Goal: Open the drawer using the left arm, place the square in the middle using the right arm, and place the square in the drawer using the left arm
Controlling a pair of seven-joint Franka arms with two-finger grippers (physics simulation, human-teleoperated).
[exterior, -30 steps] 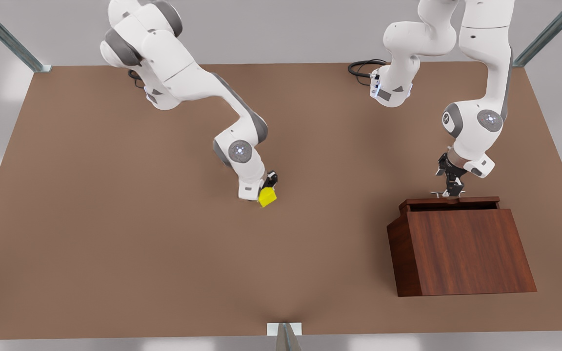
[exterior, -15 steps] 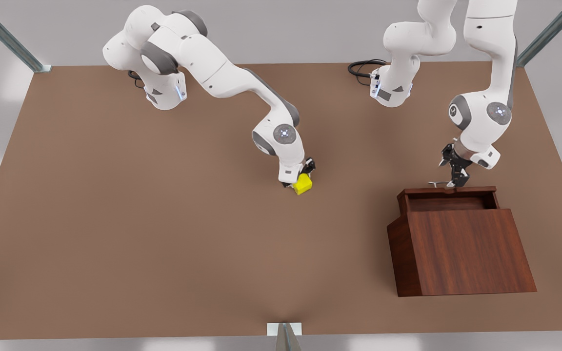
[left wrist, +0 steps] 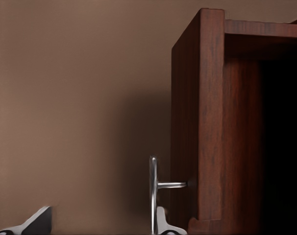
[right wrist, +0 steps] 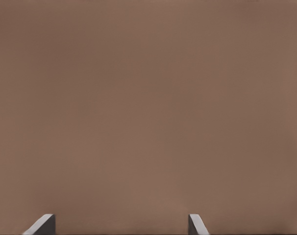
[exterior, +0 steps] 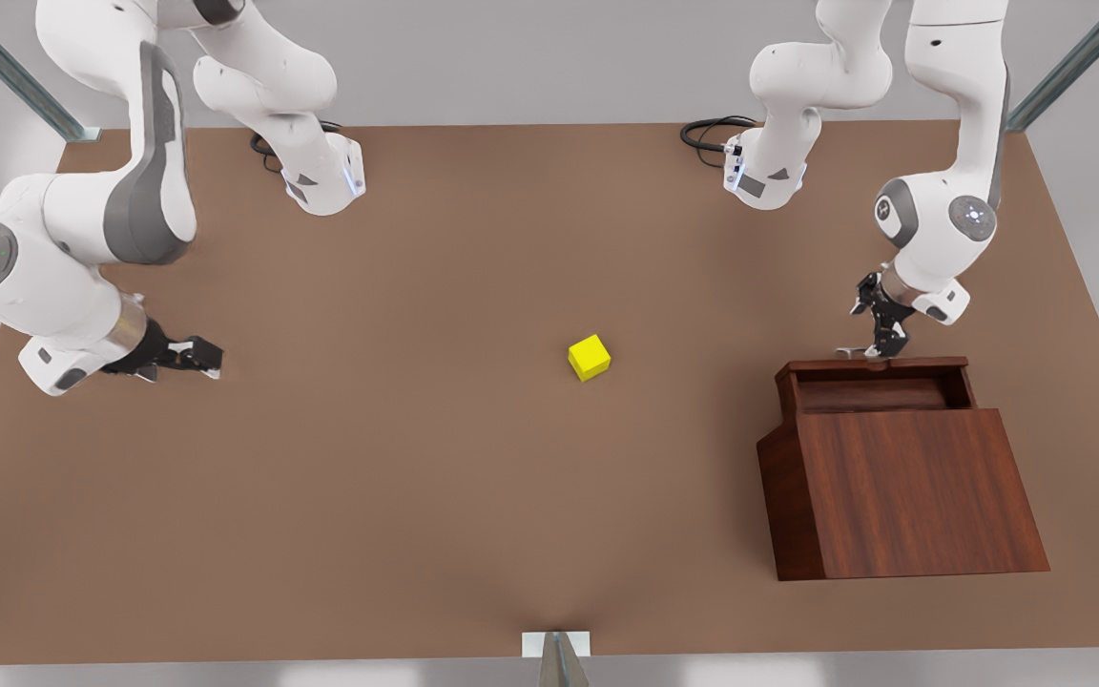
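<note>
The square (exterior: 589,357), a small yellow cube, rests alone on the middle (exterior: 511,410) of the brown tabletop. My right gripper (exterior: 201,355) hovers far off at the front view's left, open and holding nothing; the right wrist view has its fingertips (right wrist: 41,224) wide apart over bare table. The drawer (exterior: 879,393) stands pulled partway out of its reddish-brown box (exterior: 902,496). My left gripper (exterior: 879,345) is at the silver bar handle (left wrist: 153,193). It is open, with the bar between its fingers, close to one fingertip (left wrist: 163,223).
Both arm bases (exterior: 321,176) and a black cable (exterior: 707,134) sit along the table's far edge. Metal frame posts (exterior: 6,67) stand at the far corners. Wide bare tabletop lies between the cube and the box.
My right gripper let go of the cube in the middle and swung away to the front view's left. The drawer slid further out with my left gripper at its handle.
</note>
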